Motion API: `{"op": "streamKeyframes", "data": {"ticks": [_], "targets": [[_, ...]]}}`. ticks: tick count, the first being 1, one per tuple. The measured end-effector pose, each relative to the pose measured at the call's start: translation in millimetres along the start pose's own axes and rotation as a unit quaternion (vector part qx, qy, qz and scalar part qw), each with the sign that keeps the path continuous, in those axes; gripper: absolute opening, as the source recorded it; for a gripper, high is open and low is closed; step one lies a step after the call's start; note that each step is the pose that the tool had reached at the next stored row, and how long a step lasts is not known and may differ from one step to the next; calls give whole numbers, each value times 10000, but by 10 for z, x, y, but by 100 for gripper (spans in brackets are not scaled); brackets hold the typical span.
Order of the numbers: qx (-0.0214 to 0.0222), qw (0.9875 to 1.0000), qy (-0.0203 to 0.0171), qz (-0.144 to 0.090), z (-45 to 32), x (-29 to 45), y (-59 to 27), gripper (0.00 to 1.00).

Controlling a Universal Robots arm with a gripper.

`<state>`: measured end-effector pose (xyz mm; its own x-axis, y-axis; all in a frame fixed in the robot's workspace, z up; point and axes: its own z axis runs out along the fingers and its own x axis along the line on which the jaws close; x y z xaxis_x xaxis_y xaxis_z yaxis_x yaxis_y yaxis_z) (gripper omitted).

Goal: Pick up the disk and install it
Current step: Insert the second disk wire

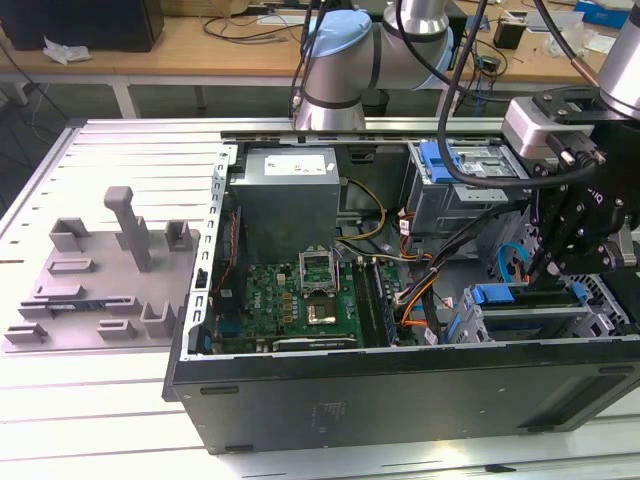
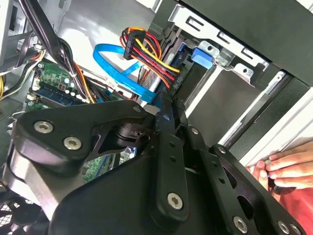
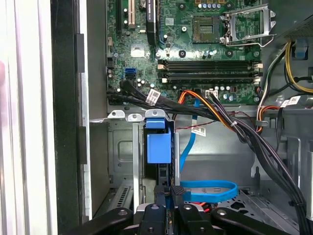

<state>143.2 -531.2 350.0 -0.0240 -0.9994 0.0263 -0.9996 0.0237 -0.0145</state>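
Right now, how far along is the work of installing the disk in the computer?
Done: the disk in its bright blue plastic carrier already stands edge-on inside the grey metal drive bay of the open case. In hand: the black claw is right at the disk's near end. Left: I cannot tell whether the disk is pushed fully home.

1. The gripper [image 3: 168, 196] tips sink behind the blue carrier of the disk [image 3: 159, 147], so the grip cannot be made out.
2. A person's hand [image 2: 288, 169] runs off the second wrist view's edge.
3. The arm [image 1: 370, 50] is cut off above.
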Motion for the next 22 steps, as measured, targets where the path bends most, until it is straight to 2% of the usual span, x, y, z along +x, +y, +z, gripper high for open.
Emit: {"op": "streamKeyframes", "data": {"ticks": [22], "targets": [[0,10000,0,0,48,-1,1,16]]}}
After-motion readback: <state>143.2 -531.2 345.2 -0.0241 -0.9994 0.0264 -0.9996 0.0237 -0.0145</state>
